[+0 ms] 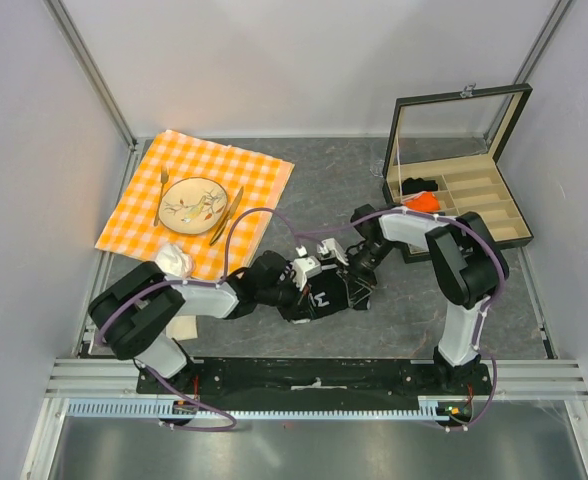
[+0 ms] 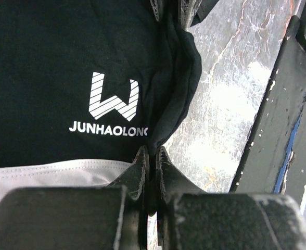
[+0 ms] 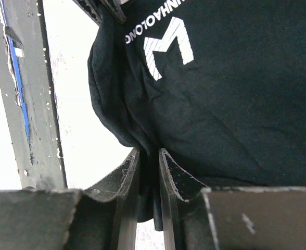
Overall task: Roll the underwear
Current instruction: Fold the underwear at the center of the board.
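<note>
Black underwear [image 1: 321, 298] lies on the grey table [image 1: 404, 315] between the arms. Left gripper [image 2: 152, 156] is clamped on one end of its folded edge and right gripper is opening at the other, near the base rail [image 2: 267, 135].

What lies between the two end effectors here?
Only a bunched edge of the underwear, pinched by the left end effector and between the opening fingers of the right end effector; both wrist views show it.

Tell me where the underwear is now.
In the top view the underwear sits mid-table toward the near edge, pinched by the left gripper, with the right gripper opening around it, beside the checked cloth.
</note>
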`<state>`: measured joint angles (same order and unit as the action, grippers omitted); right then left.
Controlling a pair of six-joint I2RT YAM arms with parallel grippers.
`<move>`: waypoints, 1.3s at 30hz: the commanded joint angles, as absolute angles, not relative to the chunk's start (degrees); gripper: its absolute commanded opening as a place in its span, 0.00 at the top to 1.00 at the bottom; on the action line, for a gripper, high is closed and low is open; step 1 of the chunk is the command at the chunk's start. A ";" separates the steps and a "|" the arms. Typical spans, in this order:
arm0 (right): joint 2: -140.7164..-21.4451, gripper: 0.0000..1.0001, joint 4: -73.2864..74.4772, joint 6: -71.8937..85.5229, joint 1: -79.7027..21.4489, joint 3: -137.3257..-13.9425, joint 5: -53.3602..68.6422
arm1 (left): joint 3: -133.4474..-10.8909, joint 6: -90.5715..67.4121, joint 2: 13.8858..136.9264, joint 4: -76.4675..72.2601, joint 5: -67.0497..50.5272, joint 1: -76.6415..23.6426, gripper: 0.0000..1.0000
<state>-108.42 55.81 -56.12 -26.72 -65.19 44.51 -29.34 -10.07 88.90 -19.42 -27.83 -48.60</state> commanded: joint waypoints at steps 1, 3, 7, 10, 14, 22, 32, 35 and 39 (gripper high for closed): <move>-109.16 0.72 54.49 -53.88 -25.32 -67.94 45.44 | -30.23 -13.71 91.58 -18.46 -28.30 -47.55 0.98; -109.07 0.70 54.23 -53.79 -25.14 -68.46 45.35 | -30.15 -14.50 92.19 -18.63 -28.56 -47.11 0.98; -108.11 0.67 53.79 -53.70 -24.96 -68.82 45.61 | -29.97 -14.94 92.72 -18.81 -28.39 -46.50 0.98; -106.27 0.68 53.70 -55.10 -25.05 -68.47 46.57 | -29.62 -15.12 92.55 -19.42 -28.56 -46.14 0.98; -103.28 0.74 53.61 -60.01 -24.96 -66.19 48.33 | -29.27 -14.59 90.62 -19.95 -28.48 -46.14 0.97; -95.63 0.85 56.25 -68.99 -25.22 -60.30 50.01 | -28.57 -13.97 84.64 -19.16 -31.99 -46.49 0.97; -83.77 0.38 48.99 -71.02 -27.85 -53.36 48.52 | -28.30 -17.58 86.39 -19.77 -34.28 -48.08 0.97; -78.67 0.27 36.81 -66.47 -33.21 -47.22 44.05 | -28.04 -18.46 86.22 -19.95 -34.01 -48.08 0.97; -76.29 0.26 24.97 -62.40 -37.96 -40.70 37.27 | -27.86 -19.42 85.96 -20.22 -34.37 -48.08 0.97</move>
<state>-77.54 39.92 -66.04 -34.92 -44.80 42.78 -28.58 -16.45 85.89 -18.98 -32.18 -47.88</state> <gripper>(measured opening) 0.741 0.044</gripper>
